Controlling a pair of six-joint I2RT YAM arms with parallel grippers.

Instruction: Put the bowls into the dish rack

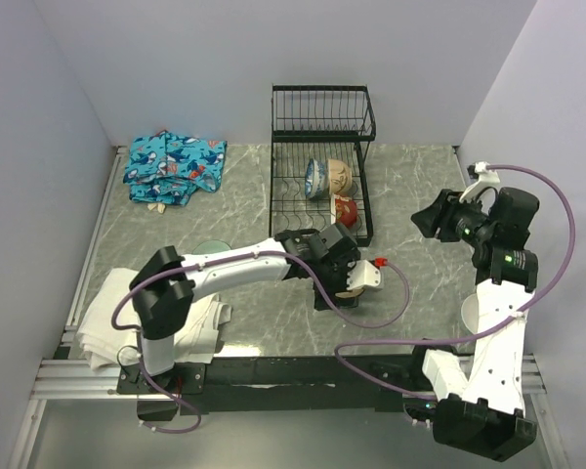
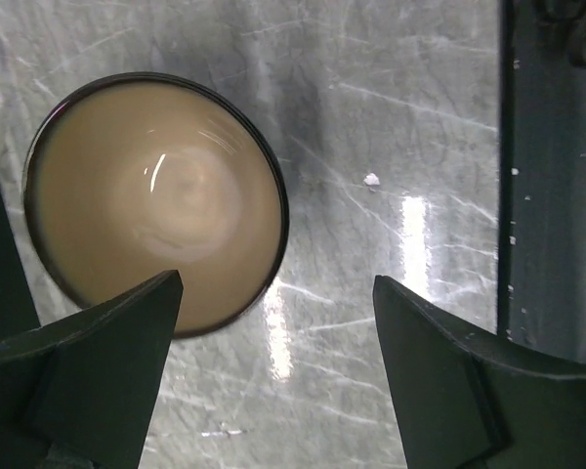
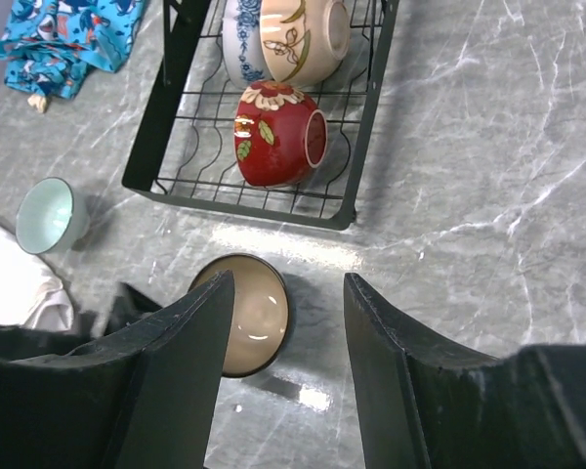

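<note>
Upper centre of the overhead view: dish rack [image 1: 322, 103], three bowls loaded. Blue-and-white bowl [image 1: 315, 178] and cream flowered bowl [image 1: 340, 176] stand on edge side by side in the slots. Red bowl [image 1: 345, 209] lies on its side in the next row, nearer the arms.

Just below the rack's near right corner: dark-rimmed bowl [image 2: 156, 200], cream inside, upright on the grey table [image 2: 371, 117]. Not loaded.

Left gripper [image 2: 278, 281] hangs over this bowl, fingers [image 2: 98, 371] spread wide and gripping nothing. One tip overlaps the bowl's near rim; the other is over bare table, well clear of it. Contact with the rim: cannot tell.

Left of the rack: pale green bowl [image 3: 51, 215], upright on the table beside the white towel [image 3: 10, 278]. Not loaded.

Right edge of the overhead view: pale round shape [image 1: 467, 313] half behind the right arm. Perhaps another bowl; too hidden to say.

Right gripper [image 3: 288, 277] is raised to the right of the rack and angled toward it, fingers apart, nothing between them.

Blue patterned cloth [image 1: 173, 166] at upper left, apart from the work.

Judgement: about halfway. Three bowls are racked and at least two are left out. The step in hand looks like the pick-up of the dark-rimmed bowl, not yet gripped. The rack has open slots behind the loaded bowls.
</note>
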